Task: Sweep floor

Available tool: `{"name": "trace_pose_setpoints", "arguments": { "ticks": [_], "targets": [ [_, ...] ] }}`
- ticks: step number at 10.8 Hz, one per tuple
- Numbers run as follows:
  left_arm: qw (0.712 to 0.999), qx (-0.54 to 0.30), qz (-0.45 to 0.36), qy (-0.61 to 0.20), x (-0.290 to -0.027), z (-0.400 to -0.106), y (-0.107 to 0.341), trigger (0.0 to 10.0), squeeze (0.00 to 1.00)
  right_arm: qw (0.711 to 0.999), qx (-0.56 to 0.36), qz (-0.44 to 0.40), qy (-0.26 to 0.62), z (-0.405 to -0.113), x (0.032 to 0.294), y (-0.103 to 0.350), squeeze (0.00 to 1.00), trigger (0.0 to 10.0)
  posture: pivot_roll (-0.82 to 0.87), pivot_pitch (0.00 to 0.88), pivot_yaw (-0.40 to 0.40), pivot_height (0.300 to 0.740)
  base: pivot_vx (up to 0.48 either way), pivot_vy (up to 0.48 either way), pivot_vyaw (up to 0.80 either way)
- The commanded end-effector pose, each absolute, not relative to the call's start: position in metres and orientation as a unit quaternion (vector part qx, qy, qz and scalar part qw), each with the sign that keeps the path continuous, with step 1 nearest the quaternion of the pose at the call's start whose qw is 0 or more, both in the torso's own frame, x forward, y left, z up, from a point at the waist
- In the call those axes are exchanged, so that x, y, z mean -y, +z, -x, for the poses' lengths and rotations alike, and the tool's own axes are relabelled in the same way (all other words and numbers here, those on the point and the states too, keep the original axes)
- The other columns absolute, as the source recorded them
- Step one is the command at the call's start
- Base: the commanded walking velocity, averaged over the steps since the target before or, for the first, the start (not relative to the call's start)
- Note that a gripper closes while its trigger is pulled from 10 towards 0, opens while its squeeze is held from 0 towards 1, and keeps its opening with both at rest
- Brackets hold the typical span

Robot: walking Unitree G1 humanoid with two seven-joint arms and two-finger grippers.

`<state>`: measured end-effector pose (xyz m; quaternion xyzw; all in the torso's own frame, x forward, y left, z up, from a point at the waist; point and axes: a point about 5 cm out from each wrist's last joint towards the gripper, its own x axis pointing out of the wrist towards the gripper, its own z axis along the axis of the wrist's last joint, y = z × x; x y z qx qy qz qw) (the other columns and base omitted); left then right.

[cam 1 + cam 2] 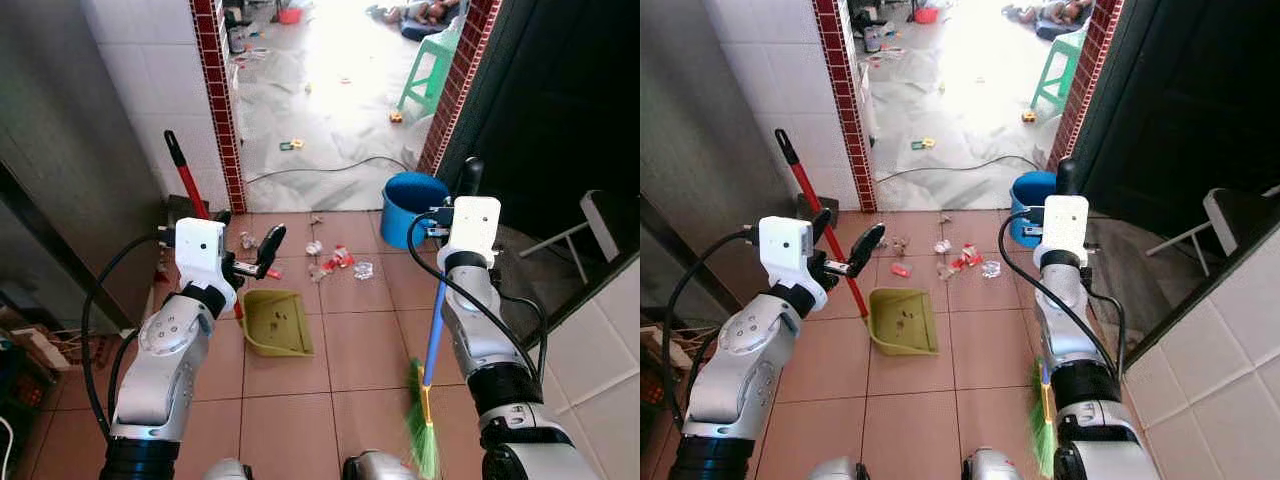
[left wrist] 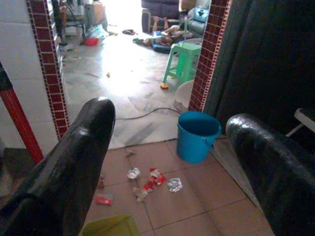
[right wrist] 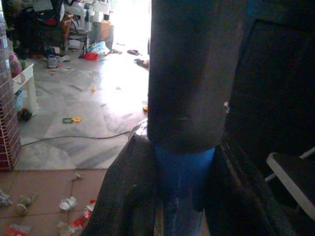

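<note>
The litter (image 1: 335,260), scraps of wrapper and plastic, lies on the tiled floor (image 1: 370,350) between the yellow-green dustpan (image 1: 275,322) and the blue bucket (image 1: 410,205). The right gripper (image 3: 179,169) has its jaws clenched on the blue broom (image 1: 432,350), whose green bristles (image 1: 424,440) trail by the robot's feet, well short of the scraps. The left gripper (image 1: 255,262) hovers released above the pan, beside the pan's own red handle. Best to bring the bristles beyond the litter and draw it toward the pan's mouth. The bucket and brick doorposts (image 1: 222,100) crowd the far side; the near tiles give swinging room.
</note>
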<state>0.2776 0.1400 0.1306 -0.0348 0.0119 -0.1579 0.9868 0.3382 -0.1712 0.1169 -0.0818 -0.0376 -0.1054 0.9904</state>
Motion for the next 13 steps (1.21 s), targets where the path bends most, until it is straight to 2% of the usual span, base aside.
{"name": "trace_pose_setpoints", "arguments": {
  "ticks": [1,5,7,8,13],
  "targets": [
    [0.987,-0.016,0.035,-0.156,-0.142,-0.277,0.130,10.0,0.00,0.989,0.060,0.087,-0.102,-0.342,0.171,0.128,0.00,10.0,-0.01,0.000,-0.033,0.740,0.000,0.000,0.00],
    [0.994,0.001,0.015,-0.109,-0.154,-0.280,0.131,10.0,0.00,0.990,0.058,0.083,-0.097,-0.342,0.173,0.128,0.00,10.0,-0.01,0.000,-0.033,0.740,0.000,0.000,0.00],
    [0.998,0.027,-0.008,-0.057,-0.164,-0.281,0.136,10.0,0.00,0.990,0.065,0.080,-0.092,-0.342,0.173,0.130,0.00,10.0,-0.01,0.000,-0.035,0.740,0.000,0.000,-0.52],
    [0.997,0.034,0.010,-0.073,-0.162,-0.280,0.139,10.0,0.00,0.991,0.067,0.079,-0.089,-0.343,0.171,0.131,0.00,10.0,-0.01,0.000,-0.036,0.740,0.322,0.000,0.00],
    [0.998,0.036,0.013,-0.045,-0.161,-0.281,0.140,10.0,0.00,0.991,0.074,0.080,-0.076,-0.344,0.169,0.134,0.00,10.0,-0.01,0.000,-0.035,0.740,0.467,0.000,0.00]
  ]
}}
